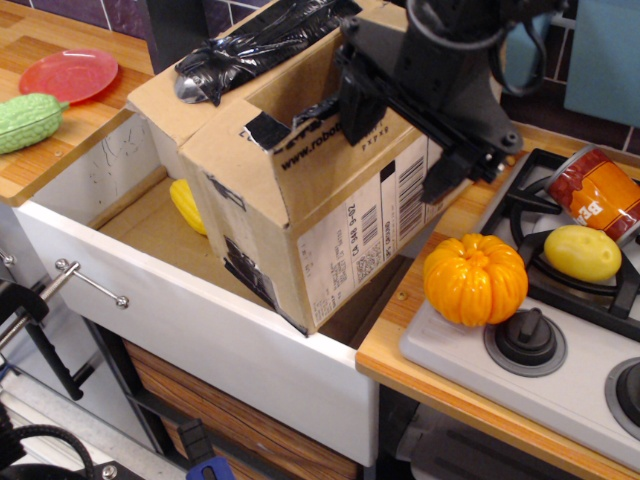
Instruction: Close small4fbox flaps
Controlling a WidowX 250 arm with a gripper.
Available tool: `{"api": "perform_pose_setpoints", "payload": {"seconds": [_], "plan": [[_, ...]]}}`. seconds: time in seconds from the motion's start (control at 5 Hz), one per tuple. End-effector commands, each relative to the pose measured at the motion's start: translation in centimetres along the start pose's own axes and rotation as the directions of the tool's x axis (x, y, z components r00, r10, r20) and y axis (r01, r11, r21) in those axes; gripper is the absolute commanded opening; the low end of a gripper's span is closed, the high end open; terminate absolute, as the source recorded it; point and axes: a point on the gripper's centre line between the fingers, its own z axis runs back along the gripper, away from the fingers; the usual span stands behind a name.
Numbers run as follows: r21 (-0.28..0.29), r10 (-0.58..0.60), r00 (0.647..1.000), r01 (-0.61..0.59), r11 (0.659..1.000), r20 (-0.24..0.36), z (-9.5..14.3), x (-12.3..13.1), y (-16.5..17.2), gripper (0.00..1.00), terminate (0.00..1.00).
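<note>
Straddling the small4fbox (pixel 330 200) right flap edge, the spread fingers (pixel 395 140) grip nothing.

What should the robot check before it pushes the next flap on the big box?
1. Box sitting in the open drawer: ok, though it leans.
2. Right flap folded in: not ok, it stands almost upright.
3. Back-left flap with the black plastic wad folded in: not ok, it lies spread outward.
4. Gripper at the right flap: ok; it is open.
5. Pumpkin out of the way: ok, clear of the box, on the stove's edge.
</note>
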Motion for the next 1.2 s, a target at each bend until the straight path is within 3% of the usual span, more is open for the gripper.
{"api": "perform_pose_setpoints", "payload": {"seconds": [0.0, 0.2, 0.8, 1.0], "plan": [[-0.043, -0.011, 0.997, 0.014, 0.999, 0.079, -0.9, 1.4, 2.7, 1.0, 0.0], [-0.058, -0.005, 0.997, 0.01, 0.998, 0.083, -1.7, 1.2, 3.1, 1.0, 0.0], [-0.19, 0.044, 0.989, -0.016, 0.982, 0.144, -4.3, -2.0, 3.0, 1.0, 0.0], [-0.186, 0.056, 0.989, -0.03, 0.982, 0.136, -4.2, -1.9, 2.8, 1.0, 1.0]]}}
